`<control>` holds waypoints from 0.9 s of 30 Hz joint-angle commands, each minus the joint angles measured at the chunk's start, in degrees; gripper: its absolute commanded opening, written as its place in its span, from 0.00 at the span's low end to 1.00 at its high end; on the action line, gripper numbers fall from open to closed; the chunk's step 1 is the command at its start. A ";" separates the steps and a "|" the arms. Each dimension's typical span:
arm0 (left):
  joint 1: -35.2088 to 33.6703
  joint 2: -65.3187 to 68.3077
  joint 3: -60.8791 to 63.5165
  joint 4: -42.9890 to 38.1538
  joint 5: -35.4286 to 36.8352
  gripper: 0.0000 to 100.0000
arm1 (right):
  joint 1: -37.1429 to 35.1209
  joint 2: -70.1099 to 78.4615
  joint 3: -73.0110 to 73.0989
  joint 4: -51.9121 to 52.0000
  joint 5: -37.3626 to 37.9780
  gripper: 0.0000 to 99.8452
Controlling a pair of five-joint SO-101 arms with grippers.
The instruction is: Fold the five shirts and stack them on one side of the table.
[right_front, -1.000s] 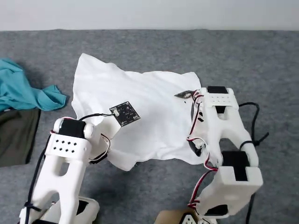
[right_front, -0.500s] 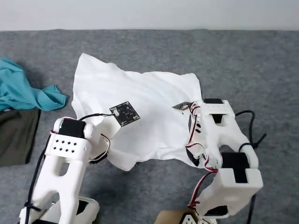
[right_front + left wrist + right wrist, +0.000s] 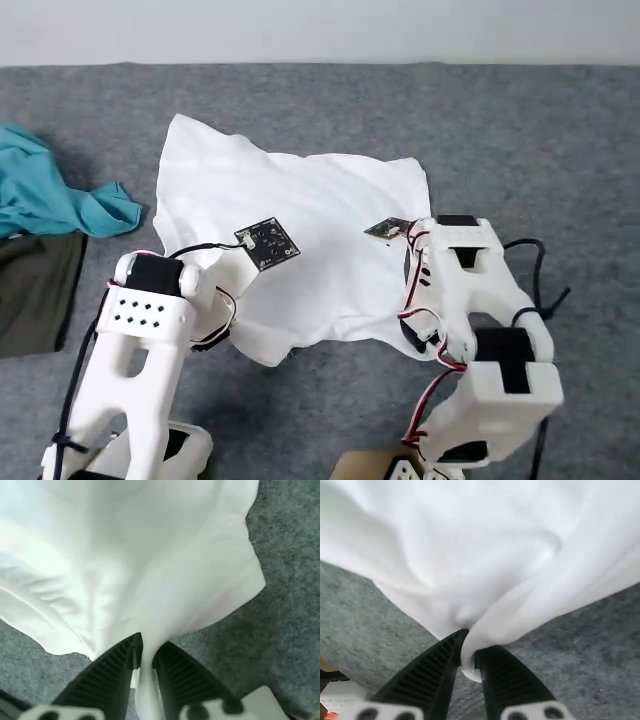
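Shirt edges buried inside left pincer, right pincer.

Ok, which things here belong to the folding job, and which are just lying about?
Job: white shirt, pinched by left tool and right tool.
Lying about: teal shirt; dark garment beside it; brown cardboard-like piece at the near edge, by the arm bases.

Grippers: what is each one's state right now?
Left gripper: shut on the white shirt.
Right gripper: shut on the white shirt.
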 commanded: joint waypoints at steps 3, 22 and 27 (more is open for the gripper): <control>-0.62 -1.67 -5.32 1.41 0.97 0.00 | -0.66 -11.03 -0.44 2.51 0.70 0.01; -0.79 -1.76 -48.48 8.79 14.59 0.00 | -0.40 -51.12 -4.48 6.64 -4.48 0.01; -0.79 -3.87 -58.33 7.65 14.15 0.00 | 2.86 -53.85 -14.77 6.81 -5.71 0.01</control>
